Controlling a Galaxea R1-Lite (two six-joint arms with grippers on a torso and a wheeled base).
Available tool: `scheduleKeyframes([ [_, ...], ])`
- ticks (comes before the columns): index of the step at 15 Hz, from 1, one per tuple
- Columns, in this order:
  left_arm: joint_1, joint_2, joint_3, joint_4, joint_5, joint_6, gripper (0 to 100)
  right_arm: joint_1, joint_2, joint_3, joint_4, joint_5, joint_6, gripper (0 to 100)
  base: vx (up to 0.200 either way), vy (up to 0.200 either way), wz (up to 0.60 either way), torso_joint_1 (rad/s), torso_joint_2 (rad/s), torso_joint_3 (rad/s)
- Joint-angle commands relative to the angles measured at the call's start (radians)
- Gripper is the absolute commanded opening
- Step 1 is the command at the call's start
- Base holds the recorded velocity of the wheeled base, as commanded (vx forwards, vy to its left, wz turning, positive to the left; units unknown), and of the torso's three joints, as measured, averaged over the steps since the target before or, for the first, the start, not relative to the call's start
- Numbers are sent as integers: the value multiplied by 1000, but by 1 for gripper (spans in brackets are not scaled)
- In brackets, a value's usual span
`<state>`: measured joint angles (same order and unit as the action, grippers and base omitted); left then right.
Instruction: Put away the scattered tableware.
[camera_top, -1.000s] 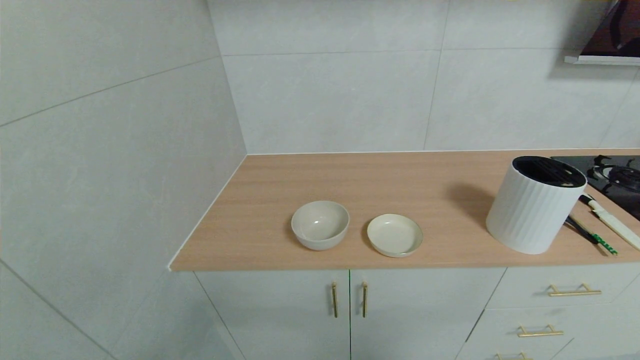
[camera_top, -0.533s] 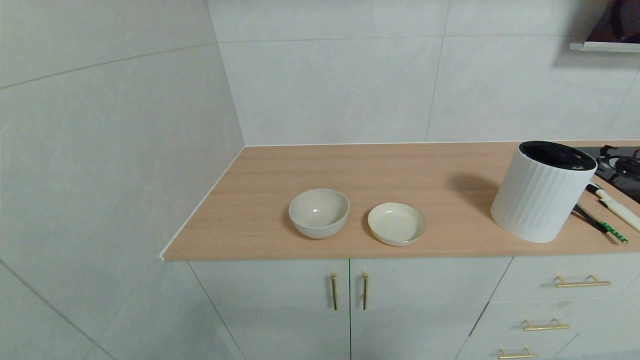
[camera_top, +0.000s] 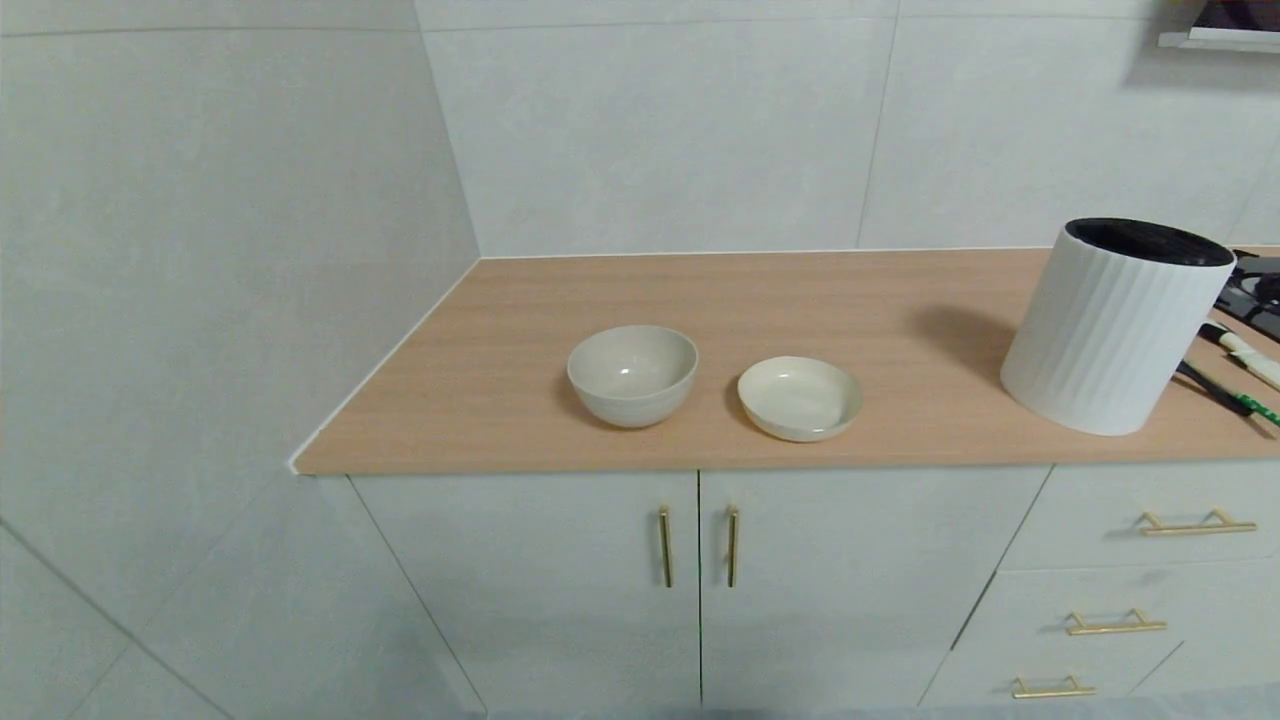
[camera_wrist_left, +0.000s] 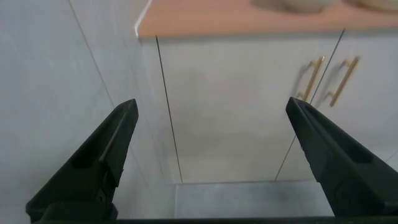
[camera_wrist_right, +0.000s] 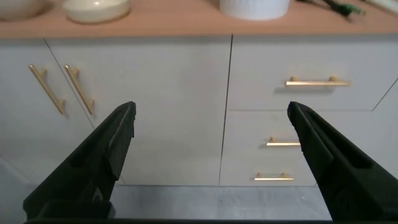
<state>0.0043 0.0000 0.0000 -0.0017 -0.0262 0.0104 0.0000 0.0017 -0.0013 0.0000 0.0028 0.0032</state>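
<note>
- One bowl (camera_top: 632, 373) stands on the counter (camera_top: 480, 410) near the front edge. It is round, deep and smooth, grey-beige, with a glossy inside.
- One dish (camera_top: 800, 398) stands just beside the bowl on its right, not touching it. It is round, shallow, cream-coloured and smooth.
- One holder (camera_top: 1115, 327) stands further right, well apart from the dish. It is a white cylinder with vertical ribs and a black top.
- Dark chopsticks (camera_top: 1220, 390) with green ends lie flat to the right of the holder. I cannot tell how many there are.
- One utensil (camera_top: 1245, 352) with a pale handle lies beside them.
- The counter is of light wood grain, and it meets grey tiled walls at the back and on the left.
- Two white cabinet doors are under the counter, with two thin gold door handles (camera_top: 664, 546) standing upright side by side.
- Three gold drawer handles (camera_top: 1198, 522) lie horizontal on the right, one under the other.
- The left gripper (camera_wrist_left: 211, 162) is low in front of the cabinet, with its two black wedge-shaped fingers spread wide and holding nothing.
- The right gripper (camera_wrist_right: 211, 162) is low in front of the doors and drawers, also spread wide and holding nothing.
</note>
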Motion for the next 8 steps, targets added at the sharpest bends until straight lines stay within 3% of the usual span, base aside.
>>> scheduleKeyframes([
  [1,0,0,0,0,0,0,100,0,0,0,0,0,0,100,0,0,0,-232,530,290],
  [8,0,0,0,0,0,0,100,0,0,0,0,0,0,100,0,0,0,-205,498,285],
])
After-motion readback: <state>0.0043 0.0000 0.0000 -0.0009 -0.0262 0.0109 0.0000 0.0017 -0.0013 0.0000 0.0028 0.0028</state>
